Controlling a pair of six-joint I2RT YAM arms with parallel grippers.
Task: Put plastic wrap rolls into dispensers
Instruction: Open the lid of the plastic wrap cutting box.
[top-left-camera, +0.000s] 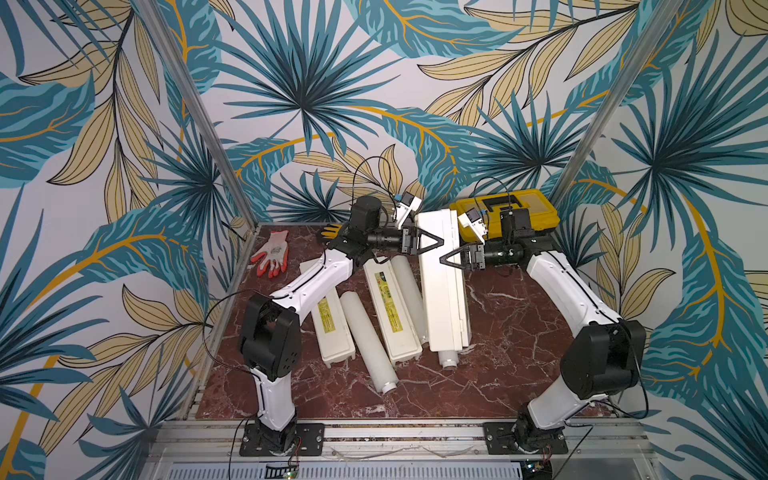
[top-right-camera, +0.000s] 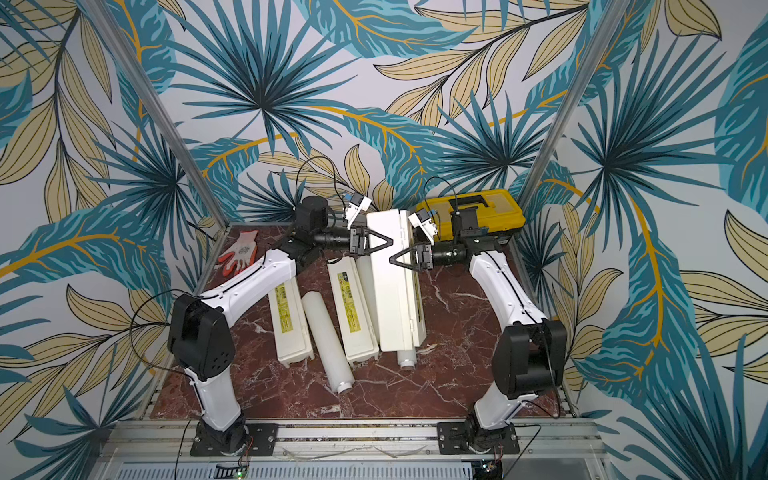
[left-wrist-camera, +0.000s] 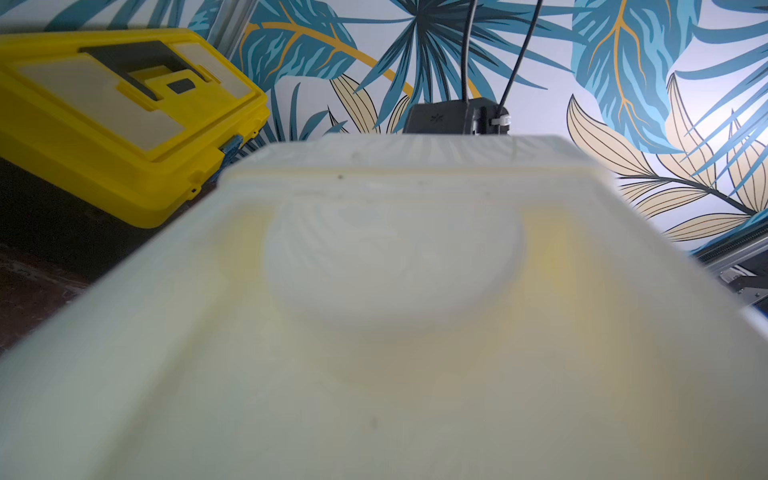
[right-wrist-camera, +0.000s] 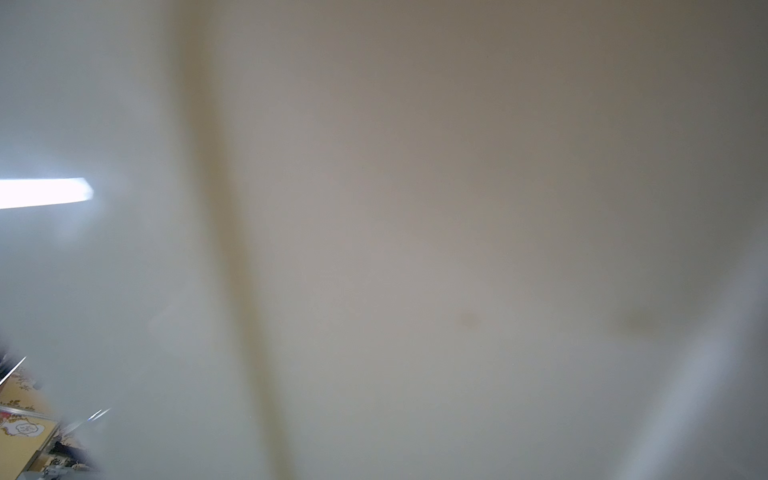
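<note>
From my station the job looked barely started: no plastic wrap roll was clearly seated in a dispenser. On the table (top-left-camera: 519, 353), toward 9 o'clock of centre, the left dispenser (top-left-camera: 332, 328) lay shut, yellow label up. The first roll (top-left-camera: 368, 345) lay loose just beside it on its 3 o'clock side. The middle dispenser (top-left-camera: 392, 316) looked shut too. The second roll (top-left-camera: 409, 286) lay along its 3 o'clock side, between it and the third dispenser (top-left-camera: 440, 299). That third box stood higher than the others, about level with the hands, so I judged it lifted or tipped on edge. The third roll (top-left-camera: 448, 360) showed only its core end past the box's 6 o'clock end, and I could not tell whether it was under the box or inside it.

The left hand (top-left-camera: 436, 242) was at the box's 9 o'clock side and the right hand (top-left-camera: 449, 258) at its 3 o'clock side. Both wrist views were filled with blurred cream plastic that hid the fingers, so I could not tell whether either hand was clamped on the box or free. As I read it, all three rolls were left to load. The yellow toolbox (top-left-camera: 511, 208) at 1 o'clock and the glove (top-left-camera: 272, 251) at 10 o'clock played no part.
</note>
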